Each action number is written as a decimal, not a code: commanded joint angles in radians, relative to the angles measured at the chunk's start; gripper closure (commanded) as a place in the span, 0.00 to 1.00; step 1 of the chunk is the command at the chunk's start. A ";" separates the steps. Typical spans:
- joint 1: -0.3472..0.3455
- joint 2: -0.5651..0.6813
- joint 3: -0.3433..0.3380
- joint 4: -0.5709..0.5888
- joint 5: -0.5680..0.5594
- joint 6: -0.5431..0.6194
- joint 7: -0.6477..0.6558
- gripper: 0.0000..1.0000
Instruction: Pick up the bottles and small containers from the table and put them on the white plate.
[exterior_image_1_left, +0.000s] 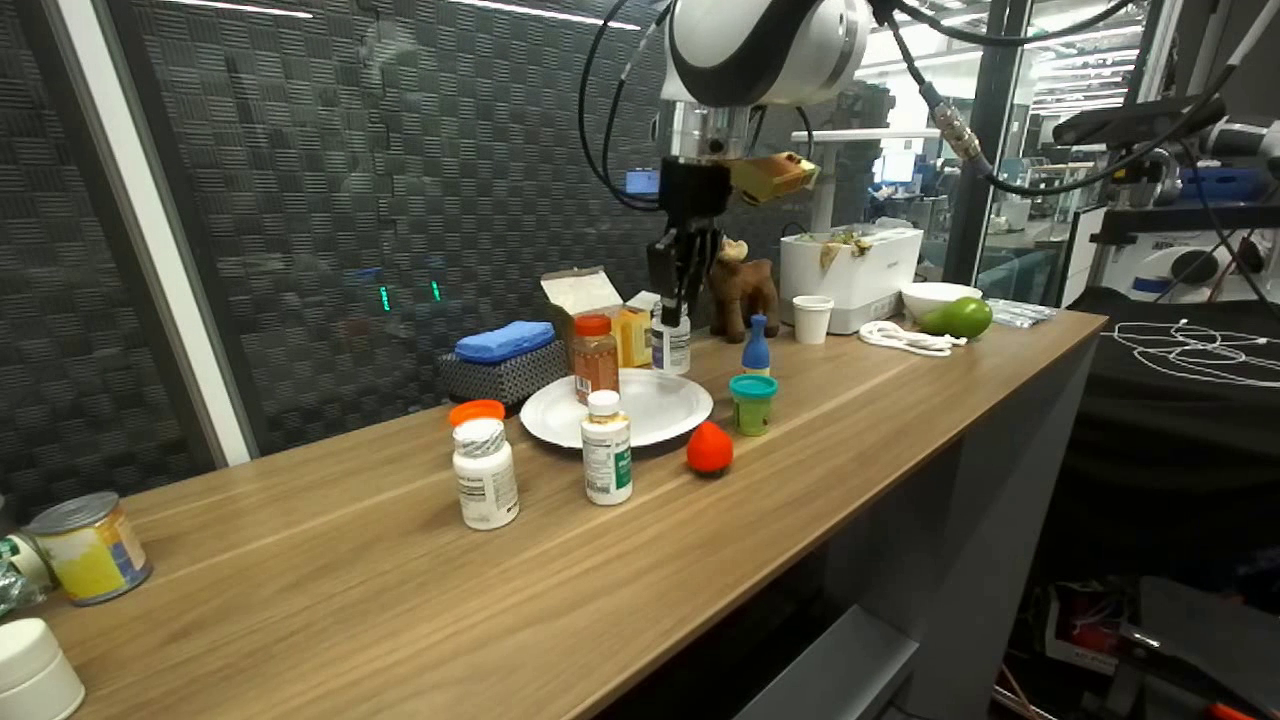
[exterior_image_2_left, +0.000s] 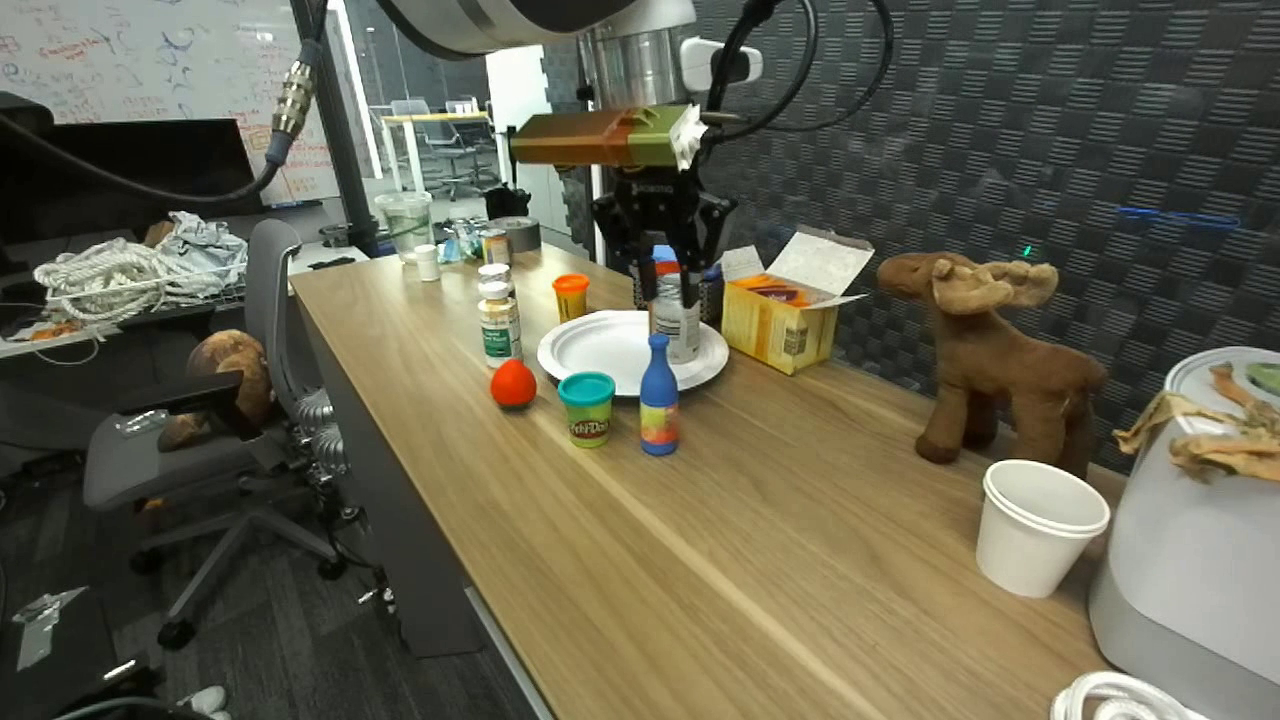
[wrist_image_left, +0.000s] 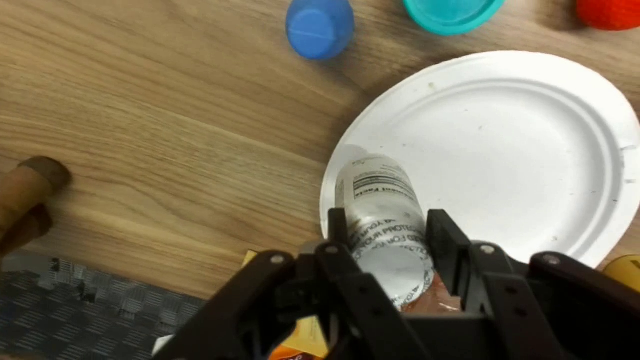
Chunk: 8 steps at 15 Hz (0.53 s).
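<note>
In the wrist view we see the gripper clamped on a white bottle, one finger against its nine o'clock side and one against its three o'clock side. The bottle looks upright in both exterior views. From the wrist camera it covers part of the white plate at the plate's eight o'clock; we cannot tell whether its base rests on the plate or is just above it.

Taking the plate as our dial in an exterior view, we find a green-labelled bottle upright at six o'clock, a wrap-topped bottle upright at eight, and an orange-lidded tub at nine, mostly hidden behind the wrap-topped bottle. A red round container sits at four o'clock and a teal-lidded tub at three. We see all five on the wooden table, outside the plate.

In an exterior view, with the plate again as our dial, a yellow box with raised flaps lies near the rim at three o'clock, a brown toy moose well apart on the same line, and a paper cup well apart at four.
</note>
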 joint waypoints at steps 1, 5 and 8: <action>0.000 -0.014 0.026 -0.018 0.033 0.002 -0.102 0.81; -0.010 0.004 0.038 -0.021 0.074 0.016 -0.170 0.81; -0.013 0.023 0.037 -0.012 0.080 0.027 -0.196 0.81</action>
